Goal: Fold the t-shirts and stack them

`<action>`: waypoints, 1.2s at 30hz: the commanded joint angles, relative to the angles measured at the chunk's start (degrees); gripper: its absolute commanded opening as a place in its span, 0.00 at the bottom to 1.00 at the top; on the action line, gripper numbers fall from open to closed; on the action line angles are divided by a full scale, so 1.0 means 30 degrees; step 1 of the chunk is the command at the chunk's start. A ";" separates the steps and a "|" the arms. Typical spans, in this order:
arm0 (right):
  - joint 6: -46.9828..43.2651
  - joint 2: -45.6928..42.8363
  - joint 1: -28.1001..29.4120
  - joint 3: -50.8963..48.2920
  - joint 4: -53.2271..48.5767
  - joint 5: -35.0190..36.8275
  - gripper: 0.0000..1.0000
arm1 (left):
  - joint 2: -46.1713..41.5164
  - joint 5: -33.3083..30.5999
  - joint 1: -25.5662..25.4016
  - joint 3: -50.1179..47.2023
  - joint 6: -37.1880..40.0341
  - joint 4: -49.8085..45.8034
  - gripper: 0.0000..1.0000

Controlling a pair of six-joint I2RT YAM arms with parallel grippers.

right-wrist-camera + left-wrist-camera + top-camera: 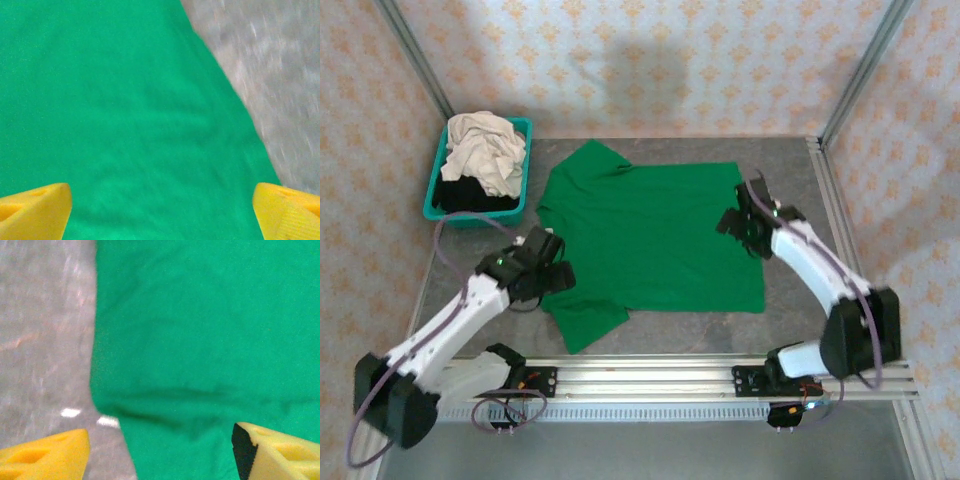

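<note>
Top view: green t-shirt lay spread flat on the grey table, one sleeve at its far-left corner, one at its near-left corner. My left gripper sat at the shirt's left edge, just beside the near sleeve; jaw gap hard to read from up there. My right gripper was over the shirt's right edge, same problem. Teal basket stood off the shirt's far-left corner, apart from it, with a crumpled cream-white t-shirt on top and a black t-shirt under it at the near side. Left wrist view: my left gripper had its yellow fingers spread wide, nothing between them, one finger over bare table, the other over the green t-shirt; the shirt's edge ran down between them with a shallow crease across the cloth. Right wrist view: my right gripper also had its yellow fingers wide apart, holding nothing, green t-shirt flat below and between them, its edge slanting toward the right finger, blurred table past that edge.
</note>
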 commanded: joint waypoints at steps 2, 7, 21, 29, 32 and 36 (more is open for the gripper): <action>0.3331 -0.3746 0.0557 -0.4169 -0.1052 0.0693 0.91 | -0.3096 -0.1350 -0.3107 -0.2181 -0.5449 -0.2924 0.69; 0.3978 -0.5265 0.0575 -0.6463 -0.2545 0.0433 0.90 | -0.3552 -0.1649 -0.8772 -0.4637 -0.9884 -0.1493 0.67; 0.4111 -0.2895 0.0558 -0.7133 -0.0239 0.0388 0.85 | 0.2742 -0.0837 -1.0465 -0.4548 -0.9800 0.2716 0.42; 0.4364 -0.2616 0.0538 -0.7679 0.1289 -0.0171 0.81 | 0.4102 -0.0004 -1.0444 -0.5180 -0.9705 0.4452 0.23; 0.4635 -0.2248 0.0542 -0.7814 0.1863 -0.0588 0.73 | 0.3912 0.0239 -1.0419 -0.5223 -0.9762 0.5579 0.00; 0.4815 -0.1561 0.0544 -0.8066 0.2319 -0.0543 0.67 | 0.3186 -0.0160 -1.0228 -0.4530 -0.9300 0.4729 0.00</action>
